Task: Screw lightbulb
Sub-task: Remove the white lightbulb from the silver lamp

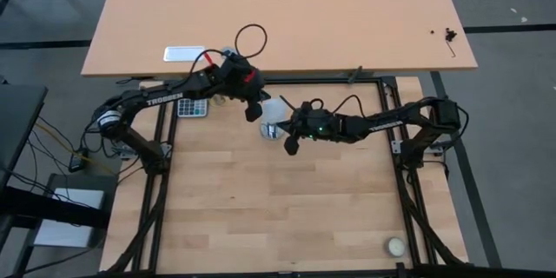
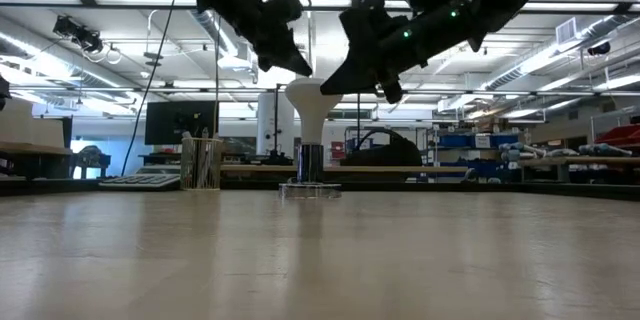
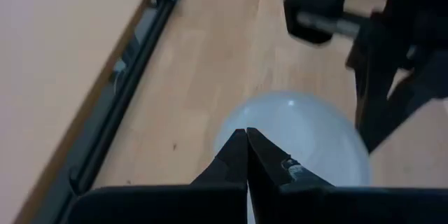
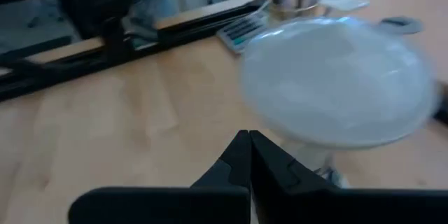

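Lightbulb, white and frosted, with a round globe tapering to a grey metal screw base (image 2: pixel 312 110), stands upright near the middle of my view, its base down in a small round silver socket disc (image 2: pixel 310 189) that rests on the light wooden slatted table (image 1: pixel 287 208). From above, the bulb sits toward the far side of that table, between my two dark arms.

Beyond the work table I see a larger tan tabletop (image 1: pixel 287 17), bare except for a few small items.

My left gripper (image 1: pixel 253 113) hangs just beside the bulb on its left, fingers pressed together and holding nothing; in the left wrist view the closed fingertips (image 3: pixel 246 155) point at the globe.

My right gripper (image 1: pixel 291 145) hangs just beside the bulb on its right, also closed on nothing, with the globe just ahead of it in its wrist view.

A grey calculator (image 1: pixel 193 108) lies near the left arm.

A small cream ball (image 1: pixel 396 246) sits well apart, near the table's front right corner.
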You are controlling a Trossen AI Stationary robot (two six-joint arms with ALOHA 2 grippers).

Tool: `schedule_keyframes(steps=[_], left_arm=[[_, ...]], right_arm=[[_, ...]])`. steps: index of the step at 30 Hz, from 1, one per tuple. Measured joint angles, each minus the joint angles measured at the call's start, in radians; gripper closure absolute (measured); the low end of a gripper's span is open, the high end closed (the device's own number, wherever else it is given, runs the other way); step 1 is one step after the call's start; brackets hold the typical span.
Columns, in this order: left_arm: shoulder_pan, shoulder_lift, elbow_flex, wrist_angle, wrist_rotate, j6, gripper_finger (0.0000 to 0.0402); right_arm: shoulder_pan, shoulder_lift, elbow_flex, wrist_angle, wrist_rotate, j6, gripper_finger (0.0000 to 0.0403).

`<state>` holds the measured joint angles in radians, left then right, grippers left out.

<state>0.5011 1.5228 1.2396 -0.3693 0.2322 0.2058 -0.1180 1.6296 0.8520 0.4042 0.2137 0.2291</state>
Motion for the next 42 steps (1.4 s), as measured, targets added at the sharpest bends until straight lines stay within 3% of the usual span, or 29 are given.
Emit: schedule_keyframes(steps=[28, 42], left_arm=[[-0.044, 0.050, 0.004, -0.063, -0.037, 0.022, 0.0402], [-0.048, 0.052, 0.002, -0.083, -0.012, 0.017, 0.0402]], right_arm=[[-0.056, 0.000, 0.000, 0.013, 0.041, 0.005, 0.0394], [-0.111, -0.094, 0.002, -0.061, 0.196, 0.027, 0.0394]])
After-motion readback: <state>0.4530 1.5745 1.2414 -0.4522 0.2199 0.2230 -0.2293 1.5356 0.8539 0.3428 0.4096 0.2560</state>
